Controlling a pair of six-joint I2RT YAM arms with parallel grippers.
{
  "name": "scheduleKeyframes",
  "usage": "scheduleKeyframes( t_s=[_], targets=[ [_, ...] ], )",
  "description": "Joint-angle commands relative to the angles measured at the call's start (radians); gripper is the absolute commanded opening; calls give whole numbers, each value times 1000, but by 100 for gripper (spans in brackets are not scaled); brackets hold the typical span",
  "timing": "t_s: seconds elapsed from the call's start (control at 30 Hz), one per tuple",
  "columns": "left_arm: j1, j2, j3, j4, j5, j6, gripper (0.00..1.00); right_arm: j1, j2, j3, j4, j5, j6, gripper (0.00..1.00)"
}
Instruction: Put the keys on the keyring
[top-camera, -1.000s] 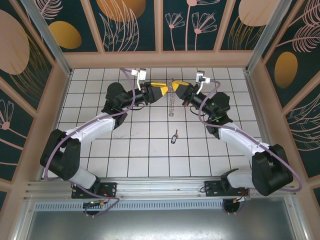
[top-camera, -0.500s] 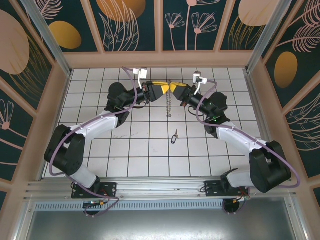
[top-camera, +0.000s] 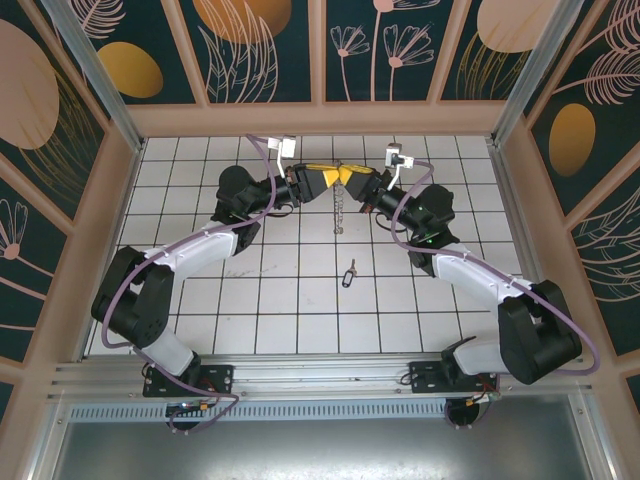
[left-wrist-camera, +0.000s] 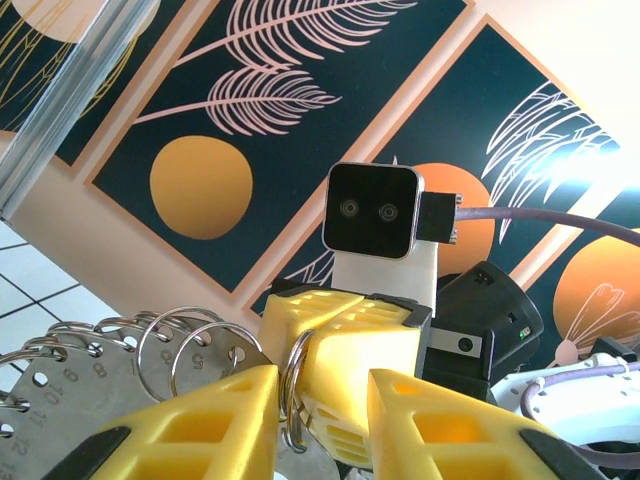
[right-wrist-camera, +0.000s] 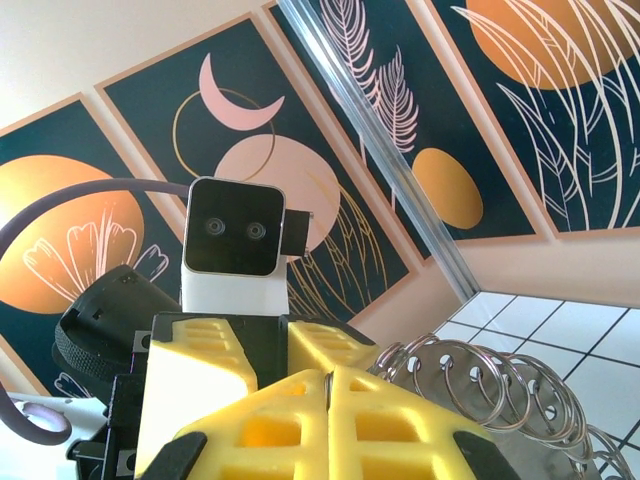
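The keyring (top-camera: 340, 207) hangs as a chain-like loop between both grippers above the far tiles. My right gripper (top-camera: 348, 177) is shut on one thin steel ring of it, pinched between the yellow fingertips (right-wrist-camera: 328, 398). More rings and a grey plate extend to the right. My left gripper (top-camera: 332, 178) faces it tip to tip. Its jaws (left-wrist-camera: 320, 420) stand apart around the right gripper's fingers (left-wrist-camera: 360, 355), and its left finger touches the held ring (left-wrist-camera: 293, 392). The numbered plate hangs to the left. The key (top-camera: 349, 274) lies alone on the tiles, nearer the arms.
The back wall (top-camera: 320, 118) stands close behind both grippers. Side walls (top-camera: 110, 190) and an aluminium post (right-wrist-camera: 400, 190) bound the white tiled floor (top-camera: 300, 300). Purple cables (top-camera: 255, 160) loop over both wrists.
Both grippers have drawn together, the left one moving right until its tips meet the right one's. The left jaws have narrowed. The keyring hangs slightly further left. The key has not moved.
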Motion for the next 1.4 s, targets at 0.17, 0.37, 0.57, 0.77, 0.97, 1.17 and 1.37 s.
scheduleKeyframes(
  t_s=[0.17, 0.37, 0.57, 0.77, 0.97, 1.17, 1.37],
  targets=[
    [-6, -15, -27, 109, 35, -17, 23, 6, 1, 6, 53, 13, 6, 0],
    [-14, -12, -36, 132, 43, -23, 17, 7, 4, 6, 58, 14, 18, 0],
    [-18, 2, -26, 143, 32, -24, 10, 7, 8, 10, 60, 9, 25, 0],
    [-18, 27, -2, 145, 12, -17, 0, 8, 24, 17, 42, 13, 19, 0],
    [-18, 55, 9, 152, -22, 14, 0, 3, 43, 21, 33, 20, 17, 9],
    [-19, 84, 19, 141, -44, 63, 0, -27, 78, 28, 58, 10, 50, 33],
    [-18, 118, 23, 137, -33, 95, 0, -93, 87, 13, 108, -19, 113, 62]
  ],
)
